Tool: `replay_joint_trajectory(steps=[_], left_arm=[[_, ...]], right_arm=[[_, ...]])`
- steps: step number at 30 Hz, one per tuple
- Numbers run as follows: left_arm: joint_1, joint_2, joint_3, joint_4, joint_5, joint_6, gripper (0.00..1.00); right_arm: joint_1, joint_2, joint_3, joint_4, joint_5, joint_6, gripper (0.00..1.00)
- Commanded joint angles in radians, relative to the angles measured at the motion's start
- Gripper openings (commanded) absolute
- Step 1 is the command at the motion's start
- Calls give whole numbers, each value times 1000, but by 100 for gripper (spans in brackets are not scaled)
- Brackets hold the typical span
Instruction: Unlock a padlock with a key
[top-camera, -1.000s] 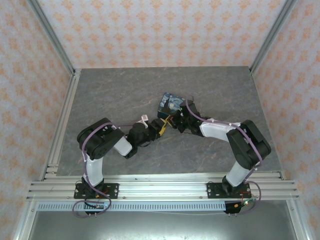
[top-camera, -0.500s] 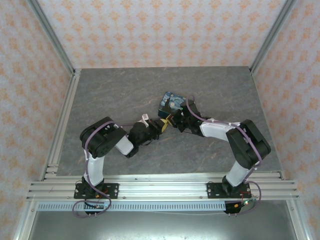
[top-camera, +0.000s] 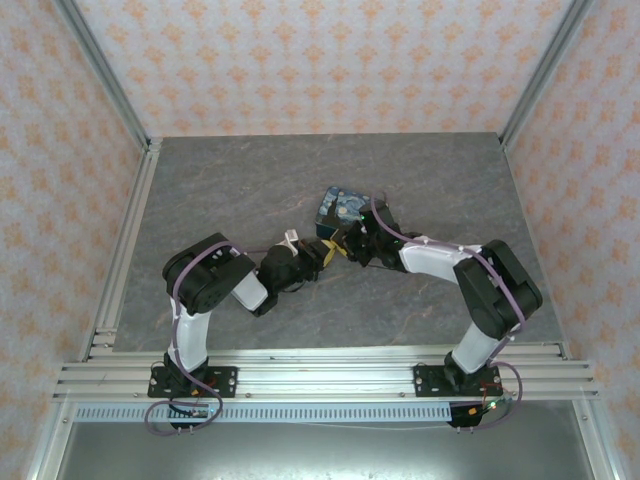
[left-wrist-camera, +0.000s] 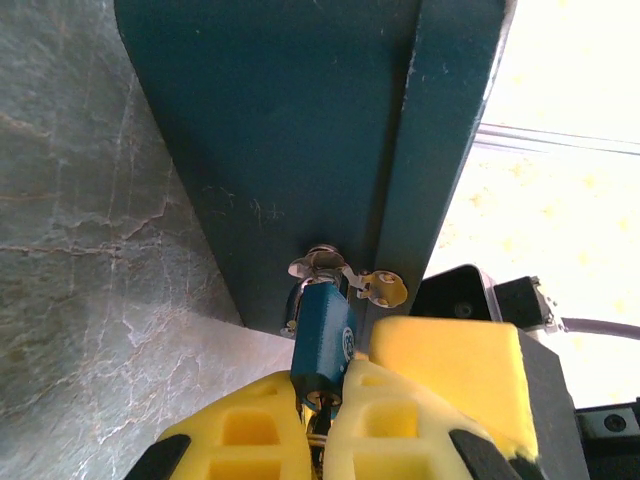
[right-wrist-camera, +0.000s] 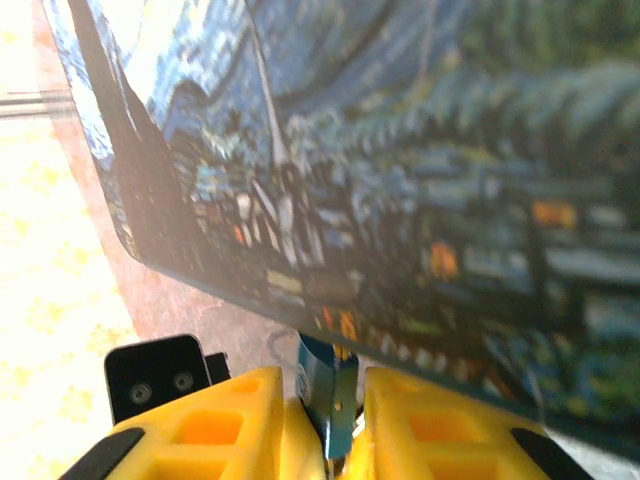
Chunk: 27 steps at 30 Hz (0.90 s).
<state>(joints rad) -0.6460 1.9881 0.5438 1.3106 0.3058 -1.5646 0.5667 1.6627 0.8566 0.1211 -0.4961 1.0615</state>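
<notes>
Padlock (left-wrist-camera: 322, 335): small blue body, hangs from hasp (left-wrist-camera: 345, 275) on box (top-camera: 341, 206) front, mid surface (top-camera: 250, 180). Surface: grey stone-look. Box: blue swirl print. R gripper (right-wrist-camera: 330, 400): jaws slightly apart, flanking padlock body. L gripper (left-wrist-camera: 320, 392): closed at padlock's lower end, thin metal bit (left-wrist-camera: 318, 405) pinched betw. tips; key or not, can't tell.

Left wrist: padlock (left-wrist-camera: 322, 338) lower end hidden between left hand (left-wrist-camera: 320, 400) fingers; item pinched there unreadable.
Right wrist: painted box (right-wrist-camera: 420, 180) blurred, cut off at 12 and 3 o'clock; right hand (right-wrist-camera: 328, 392) contact with padlock unclear.
Top: padlock too small to resolve.
</notes>
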Motion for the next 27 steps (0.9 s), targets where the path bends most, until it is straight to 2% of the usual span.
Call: replay_joint_trajectory(steps=[1, 8, 13, 20, 27], left_arm=[[5, 11, 16, 3, -32, 38, 0], [6, 10, 7, 0, -42, 75, 0], [6, 5, -10, 2, -64, 96, 0], [6, -52, -2, -81, -64, 234, 0], [5, -58, -10, -108, -79, 301, 0]], right_arm=[[12, -18, 0, -177, -10, -1, 31], [15, -75, 15, -281, 48, -52, 41], [15, -146, 22, -378, 116, -105, 42], [13, -256, 98, -566, 240, -224, 42], [-14, -276, 207, -683, 331, -335, 43]])
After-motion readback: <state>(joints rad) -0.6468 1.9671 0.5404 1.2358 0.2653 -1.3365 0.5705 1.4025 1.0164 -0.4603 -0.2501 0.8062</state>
